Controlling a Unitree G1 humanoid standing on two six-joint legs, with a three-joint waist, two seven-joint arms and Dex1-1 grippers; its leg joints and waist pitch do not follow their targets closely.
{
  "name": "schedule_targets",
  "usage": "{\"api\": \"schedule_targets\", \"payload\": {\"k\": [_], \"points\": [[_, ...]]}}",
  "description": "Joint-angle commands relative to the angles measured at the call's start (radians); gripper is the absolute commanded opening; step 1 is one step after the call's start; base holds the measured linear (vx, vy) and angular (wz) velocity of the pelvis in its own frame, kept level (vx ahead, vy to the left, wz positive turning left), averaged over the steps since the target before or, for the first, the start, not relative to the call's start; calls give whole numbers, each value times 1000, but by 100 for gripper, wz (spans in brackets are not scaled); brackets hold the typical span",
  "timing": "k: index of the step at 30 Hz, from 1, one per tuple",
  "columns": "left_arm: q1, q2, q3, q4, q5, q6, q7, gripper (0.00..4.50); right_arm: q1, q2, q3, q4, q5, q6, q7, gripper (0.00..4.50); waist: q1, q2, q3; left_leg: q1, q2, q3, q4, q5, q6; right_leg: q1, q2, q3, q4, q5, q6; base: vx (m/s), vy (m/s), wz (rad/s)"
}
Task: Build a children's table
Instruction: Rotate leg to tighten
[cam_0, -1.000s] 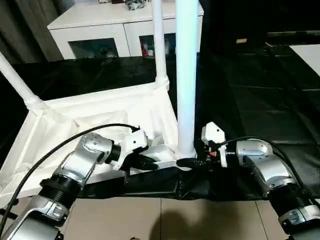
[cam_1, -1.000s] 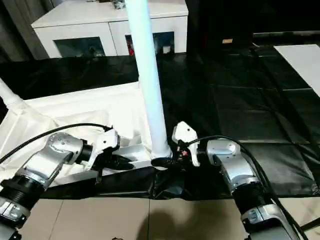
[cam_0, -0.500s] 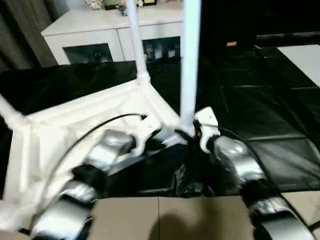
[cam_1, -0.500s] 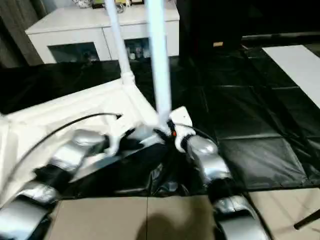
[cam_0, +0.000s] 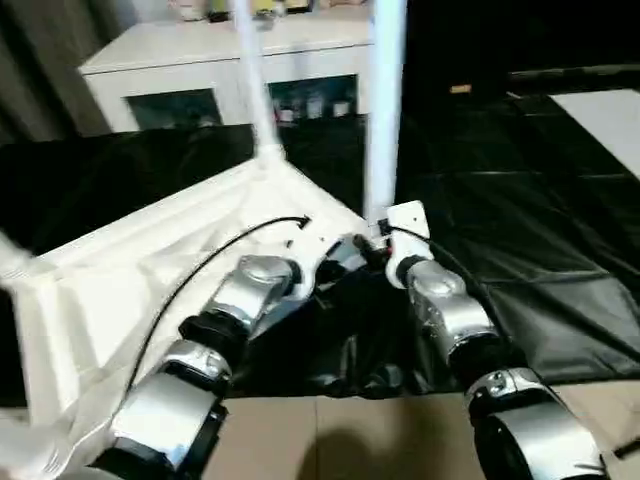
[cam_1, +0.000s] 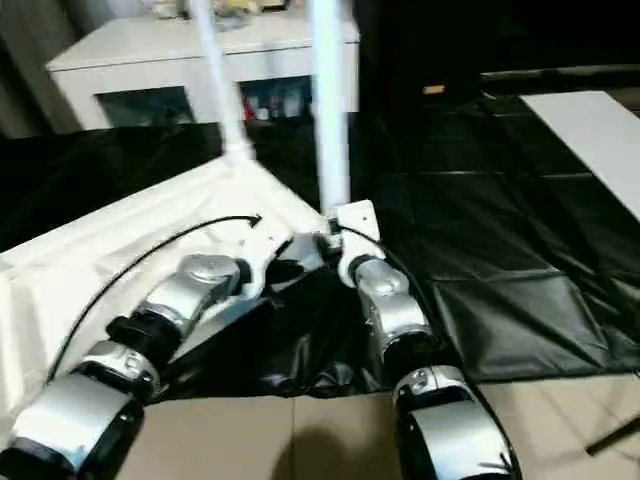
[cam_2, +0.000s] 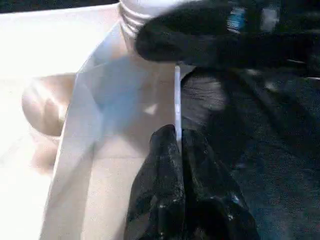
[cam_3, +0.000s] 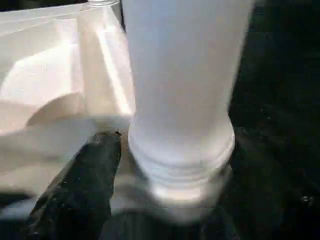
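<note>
head view: i'm seeing the tabletop (cam_0: 150, 260) lying underside-up, a leg (cam_0: 385, 110) standing in its near corner | left wrist: left gripper (cam_2: 176, 145) pinching the tabletop's rim | right wrist: right gripper (cam_3: 150, 165) straddling the leg's threaded base, grip unclear; leg risking cross-threading if tilted

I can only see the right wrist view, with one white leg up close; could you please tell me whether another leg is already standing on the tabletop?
Observer: Yes. Beyond your near leg, a far leg stands upright at the next corner of the tabletop.
Operator: Thank you. What is the left arm doing?
Observer: The left pincer is shut on the tabletop's thin rim, near your leg's corner.
Operator: And what is behind the table?
Observer: A white cabinet with dark glass doors.
</note>
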Motion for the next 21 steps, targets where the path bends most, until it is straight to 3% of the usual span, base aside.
{"api": "schedule_targets", "payload": {"k": [1,2,4,5,8,9,10,11,13,14,15,18,21], "points": [[34,11,-33,-11,23,-11,-52,0,22,9,66,-41,1,-36,109,394,2,-16,-54,-2,31,-20,-86,-219,88,46,-62,36,-82,-197,-214,0,0,0],[41,19,-36,-18,22,-20,-76,0,25,-4,67,-45,-3,-54,132,394,2,-16,-55,-3,33,-20,-85,-211,93,48,-62,36,-80,-180,-219,0,0,0],[80,58,-67,-75,19,-57,-193,0,52,-61,85,-99,2,-72,254,402,3,-5,-63,-5,35,-21,-78,-146,119,50,-61,34,-68,-74,-243,0,0,0],[80,58,-67,-75,19,-57,-193,0,52,-61,85,-99,2,-72,254,402,3,-11,-65,-6,35,-21,-75,-129,130,52,-59,32,-66,-39,-249,0,0,0],[123,106,-100,-144,10,-103,-316,0,87,-126,111,-163,6,-92,386,402,8,-5,-68,-5,35,-15,-64,-76,176,48,-61,32,-52,72,-278,0,0,0],[123,106,-100,-144,10,-103,-316,0,87,-126,111,-163,6,-92,386,402,12,-9,-73,-7,36,-16,-59,-47,193,50,-59,29,-47,113,-282,0,0,0],[155,144,-121,-206,-10,-113,-407,0,114,-169,124,-214,25,-100,480,402,19,-6,-71,-6,37,-16,-59,-47,202,49,-59,27,-46,113,-281,0,0,0],[183,182,-140,-264,-28,-113,-485,0,138,-209,137,-262,45,-106,569,402,26,-9,-71,-6,42,-15,-59,-59,210,50,-62,29,-46,96,-275,0,0,0],[204,218,-154,-310,-42,-115,-547,0,162,-252,153,-310,62,-110,649,402,39,0,-68,2,49,-12,-63,-91,195,37,-56,32,-48,56,-274,0,0,0],[206,221,-155,-315,-43,-115,-553,0,165,-256,154,-314,64,-110,657,402,39,0,-68,2,49,-12,-63,-91,195,37,-56,32,-48,56,-274,0,0,0],[228,260,-164,-364,-62,-105,-619,0,189,-302,170,-369,85,-108,745,402,47,-4,-65,5,51,-12,-71,-136,164,38,-54,33,-51,-2,-266,0,0,0],[235,274,-164,-381,-71,-102,-647,0,197,-320,175,-391,97,-102,781,402,45,-4,-61,6,50,-11,-79,-176,121,36,-54,38,-56,-45,-262,0,0,0],[249,301,-162,-413,-82,-94,-692,0,210,-348,184,-432,123,-79,859,402,44,-8,-61,5,47,-9,-78,-180,111,38,-54,39,-56,-45,-259,0,0,0]]}}
